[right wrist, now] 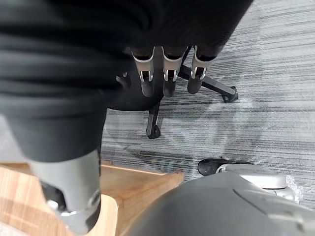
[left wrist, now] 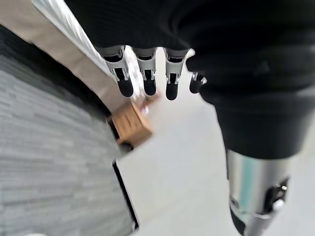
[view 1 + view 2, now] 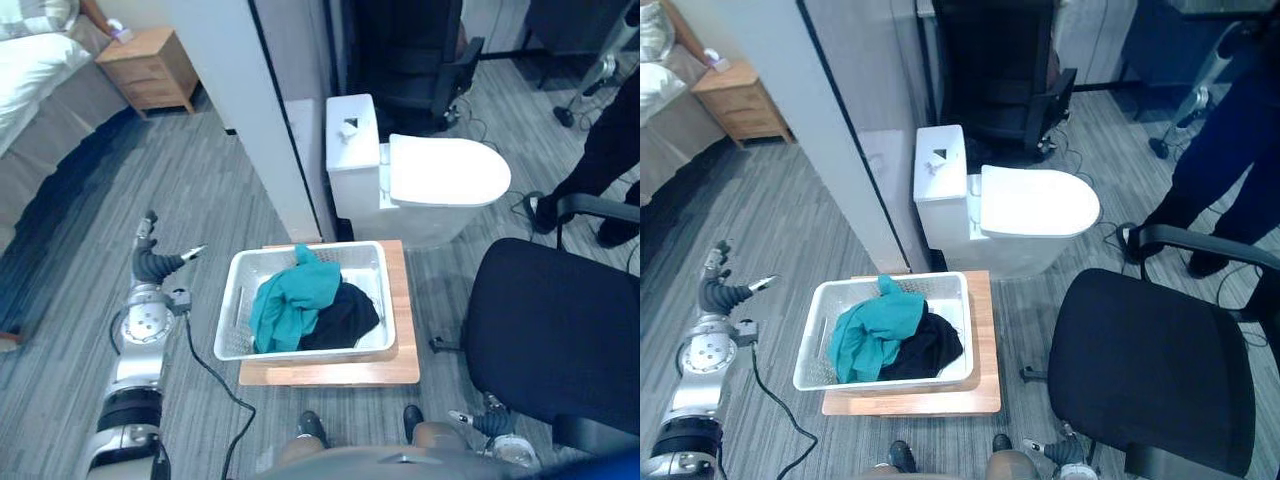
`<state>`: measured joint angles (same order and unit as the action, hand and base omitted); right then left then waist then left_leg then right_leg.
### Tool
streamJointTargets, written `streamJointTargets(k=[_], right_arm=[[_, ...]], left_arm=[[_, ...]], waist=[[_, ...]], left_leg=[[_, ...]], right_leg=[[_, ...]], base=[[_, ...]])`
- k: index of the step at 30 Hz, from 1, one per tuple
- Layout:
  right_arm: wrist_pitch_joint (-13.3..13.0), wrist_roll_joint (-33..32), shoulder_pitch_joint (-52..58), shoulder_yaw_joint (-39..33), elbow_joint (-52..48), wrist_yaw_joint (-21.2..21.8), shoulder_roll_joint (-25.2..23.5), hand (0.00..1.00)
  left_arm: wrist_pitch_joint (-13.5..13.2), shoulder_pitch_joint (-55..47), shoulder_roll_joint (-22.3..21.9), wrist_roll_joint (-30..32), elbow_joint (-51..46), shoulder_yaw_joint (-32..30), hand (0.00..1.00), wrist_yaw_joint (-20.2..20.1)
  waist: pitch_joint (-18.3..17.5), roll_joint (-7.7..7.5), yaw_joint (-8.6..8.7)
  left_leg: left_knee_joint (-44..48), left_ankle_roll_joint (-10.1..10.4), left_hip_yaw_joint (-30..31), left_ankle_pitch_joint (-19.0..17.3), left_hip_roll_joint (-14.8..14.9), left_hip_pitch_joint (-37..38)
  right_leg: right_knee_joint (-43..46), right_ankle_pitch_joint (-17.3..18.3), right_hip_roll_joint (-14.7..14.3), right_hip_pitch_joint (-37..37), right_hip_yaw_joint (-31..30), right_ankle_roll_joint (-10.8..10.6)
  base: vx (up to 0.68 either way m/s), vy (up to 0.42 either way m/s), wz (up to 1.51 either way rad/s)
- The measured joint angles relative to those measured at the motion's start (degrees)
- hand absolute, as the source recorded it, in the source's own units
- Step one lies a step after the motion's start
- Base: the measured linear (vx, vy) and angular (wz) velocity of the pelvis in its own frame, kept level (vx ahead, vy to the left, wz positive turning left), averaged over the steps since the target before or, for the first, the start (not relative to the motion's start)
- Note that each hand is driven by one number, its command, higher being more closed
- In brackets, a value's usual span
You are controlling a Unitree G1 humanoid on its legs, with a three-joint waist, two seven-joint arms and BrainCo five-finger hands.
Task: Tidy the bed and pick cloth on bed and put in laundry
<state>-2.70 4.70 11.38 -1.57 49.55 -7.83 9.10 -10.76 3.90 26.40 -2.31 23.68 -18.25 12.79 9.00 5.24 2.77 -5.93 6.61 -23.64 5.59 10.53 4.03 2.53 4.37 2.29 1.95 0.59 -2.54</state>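
A white laundry basket (image 3: 236,300) stands on a low wooden platform (image 3: 400,350) in front of me. Inside it lie a teal cloth (image 3: 295,300) and a black cloth (image 3: 345,315). My left hand (image 3: 155,262) hangs left of the basket above the grey floor, its fingers (image 2: 145,78) straight and empty. My right hand (image 3: 490,420) shows low at the right, beside the office chair, with fingers (image 1: 167,73) relaxed and holding nothing. The bed (image 3: 35,70) with white bedding sits far off at the upper left.
A white toilet (image 3: 430,180) stands just behind the platform, beside a white partition wall (image 3: 250,110). A black office chair (image 3: 560,330) crowds the right side. A wooden nightstand (image 3: 150,68) is by the bed. A person's dark legs (image 3: 605,150) stand at the far right.
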Motion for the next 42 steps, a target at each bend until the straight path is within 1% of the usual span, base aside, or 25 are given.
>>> streamJointTargets(k=[2, 4, 5, 7, 8, 9, 10, 11, 12, 13, 14, 16, 17, 19, 21, 26, 28, 35, 37, 39, 40, 42], right_arm=[[0.02, -0.12, 0.35, 0.0, 0.0, 0.41, -0.03, 0.0], [0.01, -0.17, 0.68, 0.01, -0.02, 1.06, -0.18, 0.0], [0.01, -0.21, 0.76, 0.0, -0.03, 1.15, -0.19, 0.0], [0.01, -1.48, 0.8, 0.0, -0.08, 1.57, -0.22, 0.0], [0.01, -1.81, 0.7, 0.0, -0.2, 2.05, -0.31, 0.0], [0.01, -1.81, 0.66, -0.01, -0.21, 2.28, -0.35, 0.0], [0.01, -1.82, 0.56, -0.07, -0.21, 2.73, -0.42, 0.0], [0.01, -1.82, 0.43, -0.33, -0.21, 3.15, -0.65, 0.0], [0.02, -1.82, 0.29, -0.41, -0.2, 3.26, -0.87, 0.0], [0.03, -1.83, 0.0, -1.03, -0.2, 3.47, -1.39, 0.0], [0.07, -1.83, -0.2, -1.85, -0.13, 3.76, -2.13, 0.0], [0.23, -1.82, -0.46, -2.41, 0.35, 3.96, -2.86, 0.0], [0.54, -1.8, -1.06, -2.49, 1.12, 4.19, -3.19, 0.0], [0.71, -1.8, -2.09, -2.54, 2.18, 4.36, -3.62, 0.0], [1.01, -1.83, -2.87, -2.7, 3.08, 4.8, -3.93, 0.0], [1.16, -2.22, -4.35, -4.84, 5.6, 5.31, -4.21, 0.0], [1.16, -2.21, -4.78, -4.84, 6.28, 5.37, -4.06, 0.0], [1.21, -2.17, -5.14, -4.84, 6.93, 5.37, -4.07, 0.0], [1.35, -2.15, -5.95, -4.83, 8.02, 5.36, -4.07, 0.0], [1.78, -2.11, -6.69, -4.83, 8.89, 5.31, -4.07, 0.0], [1.79, -2.1, -6.73, -4.82, 8.91, 5.29, -4.06, 0.0], [1.8, -2.03, -7.07, -4.7, 9.51, 5.36, -4.06, 0.0]], left_arm=[[-0.26, -2.43, 0.0, -2.79, 0.67, -3.66, 0.0, 0.93], [-0.61, -5.8, -0.06, -5.94, 4.15, -7.54, 0.0, 1.35], [-0.64, -6.54, -0.16, -6.27, 5.38, -8.11, 0.0, 1.33], [-0.72, -9.45, -2.43, -8.01, 9.78, -10.46, 0.0, 1.24], [-0.66, -11.04, -4.57, -8.38, 12.89, -11.79, 0.0, 0.92], [-0.6, -12.06, -5.84, -8.39, 14.54, -12.39, 0.0, 0.72], [-0.25, -13.65, -8.88, -8.37, 18.09, -13.52, 0.0, -0.13], [0.77, -15.47, -11.92, -8.36, 21.79, -13.91, 0.0, -1.41], [1.38, -16.39, -13.37, -8.34, 23.78, -13.91, 0.0, -2.06], [2.15, -17.7, -16.04, -8.2, 27.49, -13.96, 0.0, -3.24], [3.41, -18.79, -18.38, -7.89, 30.53, -14.02, 0.0, -4.42], [4.54, -19.93, -21.23, -5.9, 34.7, -14.88, 0.0, -5.76], [5.37, -20.57, -22.61, -3.97, 36.43, -15.22, 0.0, -6.42], [6.06, -21.01, -24.0, -1.01, 38.24, -15.64, 0.0, -6.61], [6.75, -20.9, -24.3, 1.53, 38.51, -15.66, 0.0, -6.66], [6.89, -20.5, -24.35, 5.89, 38.38, -15.52, 0.0, -7.24], [6.91, -19.78, -24.36, 5.88, 38.39, -15.2, 0.0, -7.56], [6.92, -16.11, -24.14, 5.85, 38.33, -10.35, 0.0, -7.49], [6.87, -15.76, -23.81, 5.82, 38.24, -8.54, 0.0, -7.45], [6.9, -15.02, -23.62, 5.79, 38.25, -8.29, 0.0, -7.33], [6.9, -14.38, -23.35, 5.75, 38.24, -8.29, 0.0, -7.31], [6.91, -12.99, -20.77, 5.22, 37.88, -8.3, 0.0, -7.37]], waist=[[-0.36, -0.55, -0.55], [-1.03, -1.52, -1.31], [-1.17, -1.72, -1.88], [-1.66, -2.48, -3.01], [-1.9, -2.83, -3.64], [-2.01, -3.02, -3.8], [-2.14, -3.29, -3.86], [-2.45, -3.77, -3.96], [-2.59, -3.96, -4.05], [-2.81, -4.29, -4.31], [-2.89, -4.44, -4.96], [-3.02, -4.9, -5.58], [-3.01, -5.12, -5.66], [-3.08, -5.2, -5.56], [-3.18, -5.16, -5.57], [-3.07, -4.88, -5.37], [-3.0, -4.81, -5.34], [-2.98, -4.86, -5.23], [-2.96, -4.97, -4.92], [-2.84, -5.11, -4.48], [-2.75, -5.13, -4.47], [-2.64, -5.18, -4.43]], left_leg=[[-0.01, -0.02, 0.89, 0.01, -0.08, 0.01], [-0.02, -0.03, 2.1, 0.0, -0.32, -0.11], [-0.02, -0.05, 2.17, -0.04, -0.38, -0.08], [-0.03, -0.19, 2.48, -0.26, -0.76, -0.11], [-0.03, -0.32, 2.66, -0.44, -1.07, -0.09], [-0.03, -0.42, 2.84, -0.56, -1.27, -0.08], [-0.03, -0.63, 3.2, -0.85, -1.73, -0.08], [-0.04, -0.69, 3.18, -1.22, -2.17, -0.02], [-0.04, -0.56, 3.2, -1.46, -2.38, 0.0], [-0.04, -0.55, 3.16, -1.77, -2.67, 0.0], [-0.04, -0.57, 3.06, -2.02, -2.89, 0.05], [-0.05, -0.77, 3.0, -2.1, -3.14, 0.81], [-0.05, -0.87, 2.98, -2.23, -3.32, 1.09], [-0.06, -0.88, 2.84, -2.55, -3.49, 1.89], [-0.06, -0.83, 2.65, -2.66, -3.52, 2.11], [-0.07, -0.7, 2.05, -2.89, -3.56, 2.99], [-0.07, -0.7, 2.07, -2.89, -3.56, 2.99], [-0.07, -0.7, 2.19, -2.89, -3.69, 3.26], [-0.07, -0.7, 2.18, -2.89, -3.84, 3.37], [-0.07, -0.69, 2.15, -2.89, -3.87, 3.61], [-0.07, -0.68, 2.16, -2.9, -3.86, 3.74], [-0.07, -0.61, 2.13, -2.96, -3.72, 4.09]], right_leg=[[-0.02, 0.3, 0.14, 0.62, 1.0, -0.02], [-0.09, 0.66, 0.37, 1.21, 2.28, 0.06], [-0.16, 0.7, 0.44, 1.33, 2.37, 0.04], [-0.5, 0.79, 0.89, 1.74, 2.77, -0.1], [-0.58, 0.89, 1.21, 1.94, 2.96, -0.25], [-0.63, 0.97, 1.39, 2.1, 3.15, -0.35], [-0.64, 1.27, 1.88, 2.58, 3.55, -0.74], [-0.56, 1.49, 2.33, 2.7, 3.55, -0.96], [-0.56, 1.58, 2.54, 2.75, 3.56, -1.04], [-0.57, 1.66, 2.84, 2.76, 3.55, -1.12], [-0.56, 1.78, 3.07, 2.77, 3.5, -1.25], [-0.56, 1.98, 3.32, 3.19, 3.48, -1.34], [-0.49, 2.28, 3.5, 3.8, 3.49, -1.4], [-0.47, 2.59, 3.7, 4.51, 3.39, -1.57], [-0.3, 2.81, 3.72, 4.52, 3.19, -1.57], [-0.31, 2.85, 3.68, 4.63, 2.57, -1.54], [-0.33, 2.85, 3.65, 4.65, 2.58, -1.54], [-0.46, 2.86, 3.62, 4.73, 2.67, -1.53], [-0.48, 2.86, 3.59, 4.81, 2.65, -1.53], [-0.53, 2.86, 3.56, 5.05, 2.62, -1.53], [-0.59, 2.86, 3.55, 5.22, 2.62, -1.53], [-0.66, 2.88, 3.38, 5.57, 2.62, -1.48]], base=[[0.0, -0.006, 0.23], [0.01, -0.002, 0.27], [0.02, 0.01, 0.17], [0.03, 0.026, 0.1], [0.03, 0.034, 0.11], [0.03, 0.049, 0.17], [0.03, 0.059, 0.14], [0.03, 0.064, 0.11], [0.04, 0.06, 0.02], [0.05, 0.051, 0.01], [0.06, 0.044, -0.01], [0.07, 0.029, 0.0], [0.05, 0.021, 0.0], [0.02, 0.006, -0.02], [0.03, 0.007, -0.05], [0.04, 0.006, -0.07], [0.0, 0.0, 0.0], [0.0, 0.0, 0.0], [0.0, 0.0, 0.0], [0.0, 0.0, 0.0], [0.0, 0.0, 0.0], [0.0, 0.0, 0.0]])
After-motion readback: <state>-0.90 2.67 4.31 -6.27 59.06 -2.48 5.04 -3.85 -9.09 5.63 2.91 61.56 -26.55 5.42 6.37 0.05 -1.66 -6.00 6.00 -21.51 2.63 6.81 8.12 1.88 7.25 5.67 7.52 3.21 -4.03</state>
